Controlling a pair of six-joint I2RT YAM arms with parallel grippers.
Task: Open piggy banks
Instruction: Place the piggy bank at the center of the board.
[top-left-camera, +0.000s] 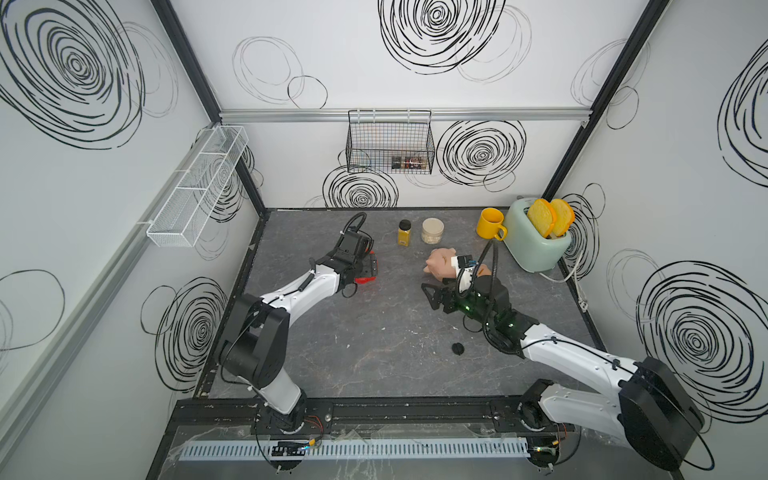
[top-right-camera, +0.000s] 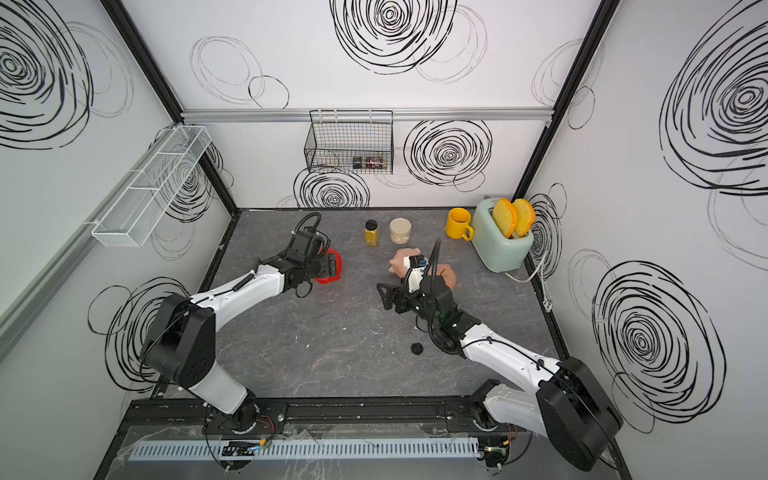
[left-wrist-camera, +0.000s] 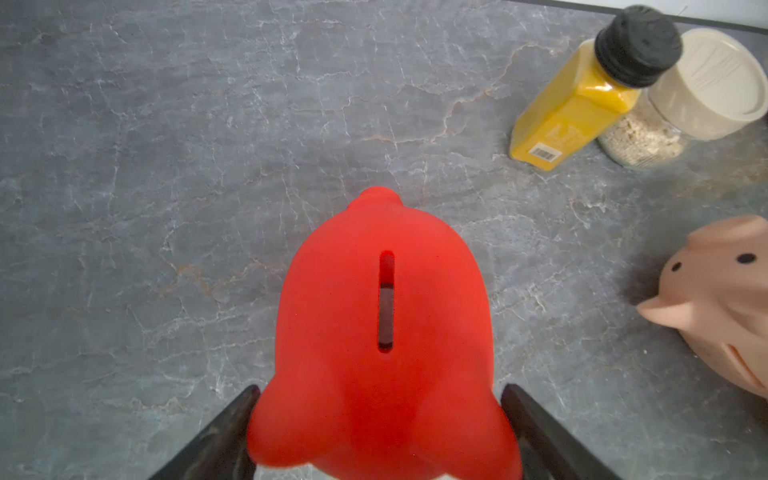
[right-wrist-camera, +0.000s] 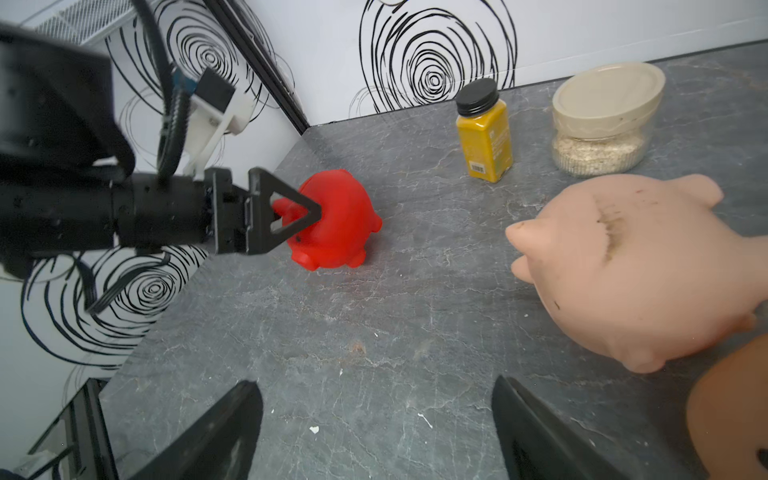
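The red piggy bank (left-wrist-camera: 386, 332) stands upright at the table's left, slot up; it also shows in a top view (top-right-camera: 337, 259). My left gripper (left-wrist-camera: 379, 395) is closed on the pig, one finger on each side of its head end. The pale pink piggy bank (top-left-camera: 440, 262) lies mid-table, with the peach-tan piggy bank (top-right-camera: 449, 277) just behind my right wrist. My right gripper (right-wrist-camera: 376, 399) is open over bare table, in front of and left of the pink pig (right-wrist-camera: 631, 266), holding nothing. A loose black plug (top-left-camera: 457, 348) lies on the table nearer the front.
A yellow spice bottle (top-left-camera: 404, 232) and a lidded jar (top-left-camera: 432, 230) stand at the back. A yellow mug (top-left-camera: 490, 223) and a green toaster (top-left-camera: 534, 245) with toast sit at the back right. A wire basket (top-left-camera: 390, 141) hangs on the back wall.
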